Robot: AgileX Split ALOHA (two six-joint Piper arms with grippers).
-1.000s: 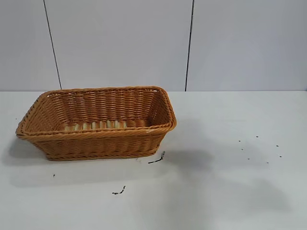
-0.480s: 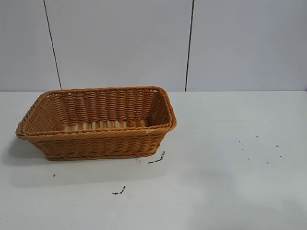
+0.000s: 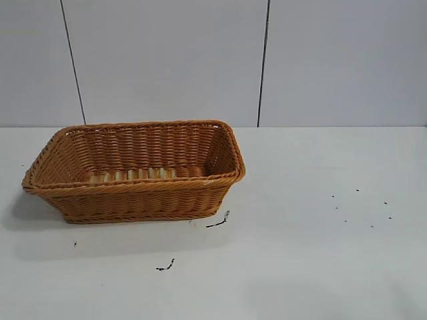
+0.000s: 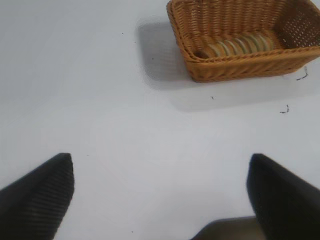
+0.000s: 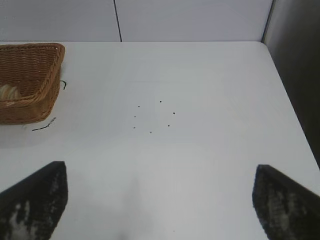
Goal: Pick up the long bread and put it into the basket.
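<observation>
The orange-brown wicker basket (image 3: 133,200) stands on the white table at the left. The long bread (image 3: 132,175) lies inside it along the near wall, pale with orange-brown ridges, mostly hidden by the rim. In the left wrist view the basket (image 4: 240,67) holds the bread (image 4: 237,46). My left gripper (image 4: 160,165) is open and empty, above bare table well away from the basket. My right gripper (image 5: 160,172) is open and empty above the table; the basket (image 5: 25,107) sits far off to its side. Neither arm shows in the exterior view.
Small dark marks lie on the table (image 3: 300,267) near the basket's front corner (image 3: 219,221) and further forward (image 3: 165,266). Several dark specks (image 3: 360,207) dot the right side. A grey panelled wall (image 3: 267,60) stands behind. The table's right edge shows in the right wrist view (image 5: 292,110).
The soft shadow on the table right of the basket has faded away. The basket and bread have not moved.
</observation>
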